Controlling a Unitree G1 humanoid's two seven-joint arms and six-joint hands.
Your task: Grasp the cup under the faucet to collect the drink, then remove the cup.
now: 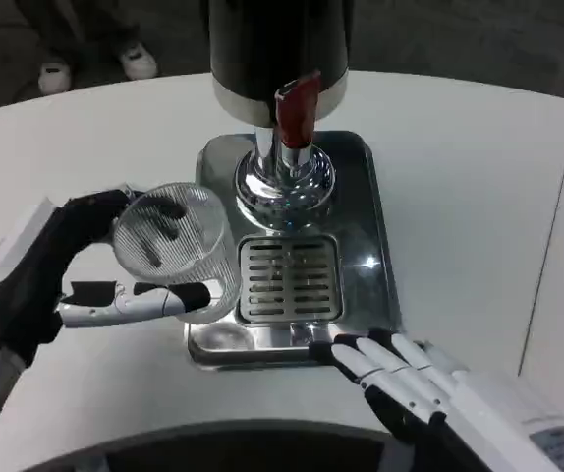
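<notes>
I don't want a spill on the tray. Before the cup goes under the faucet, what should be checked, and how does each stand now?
1. Cup held by left hand: ok, fingers wrap it.
2. Cup empty: ok, it looks clear with no liquid.
3. Cup over the drip grate: not ok, it sits left of it.
4. Faucet with red handle not pouring: ok, no stream seen.
5. Right hand clear of the path: ok, it hovers near the tray's front edge.
6. Cup upright: ok, its open rim faces up.

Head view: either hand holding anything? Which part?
Left hand grips the clear ribbed plastic cup around its side wall. Right hand holds nothing, fingers hovering near the steel drip tray front edge.
</notes>
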